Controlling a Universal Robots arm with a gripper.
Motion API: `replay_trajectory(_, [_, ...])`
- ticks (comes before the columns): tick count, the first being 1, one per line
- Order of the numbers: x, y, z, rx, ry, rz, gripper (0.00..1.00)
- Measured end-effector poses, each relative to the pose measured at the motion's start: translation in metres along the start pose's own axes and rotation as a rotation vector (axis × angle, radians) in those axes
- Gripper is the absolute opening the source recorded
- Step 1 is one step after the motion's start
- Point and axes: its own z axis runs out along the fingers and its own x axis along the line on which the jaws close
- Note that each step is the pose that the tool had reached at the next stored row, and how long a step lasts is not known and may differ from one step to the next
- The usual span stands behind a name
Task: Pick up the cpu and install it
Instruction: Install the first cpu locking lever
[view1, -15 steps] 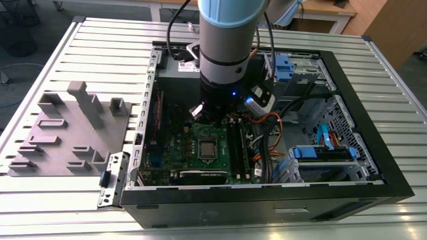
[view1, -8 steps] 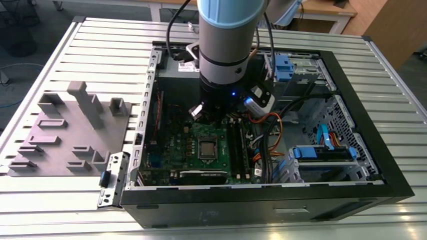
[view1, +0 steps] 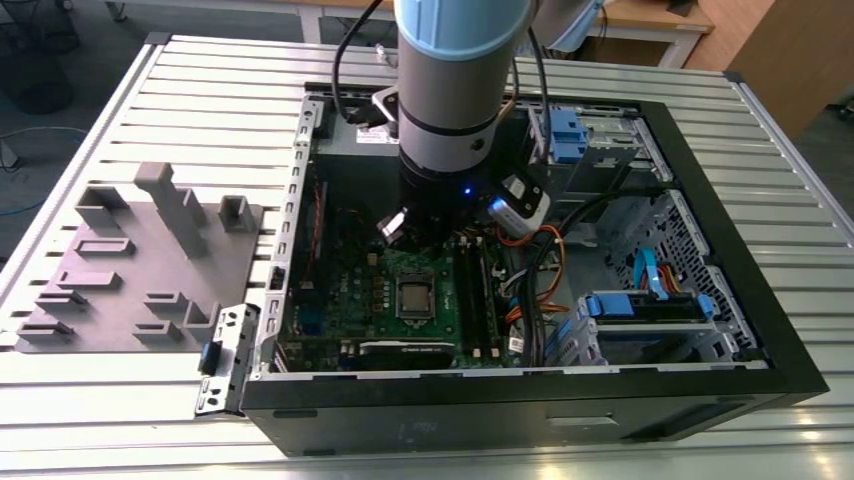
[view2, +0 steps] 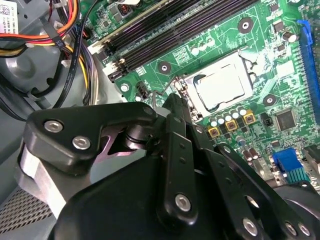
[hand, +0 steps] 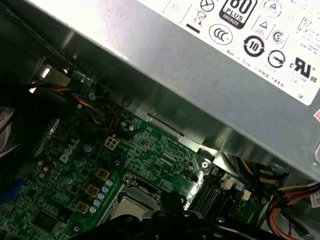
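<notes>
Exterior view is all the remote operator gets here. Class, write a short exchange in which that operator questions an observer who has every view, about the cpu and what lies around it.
Operator: From my camera the cpu is hard to judge. Where does it lie?
Observer: In the second wrist view it lies flat inside the metal socket frame, with its pale top showing.
Operator: The arm blocks the far end of the case. What is there?
Observer: In the first wrist view a grey box with a white label stands along the edge of the green board.
</notes>
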Motion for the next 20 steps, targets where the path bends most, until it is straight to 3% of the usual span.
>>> replay_trajectory(4, [-0.0003,0.0005,-0.0012,0.0003,0.0004,0.000,0.11])
replay_trajectory(13, [-0.0016,0.0012,-0.0191,0.0000,0.0000,0.000,0.11])
replay_trajectory(18, [-0.0038,0.0020,-0.0195,0.0000,0.0000,0.000,0.11])
replay_trajectory(20, [-0.0047,0.0021,-0.0232,0.0000,0.0000,0.000,0.11])
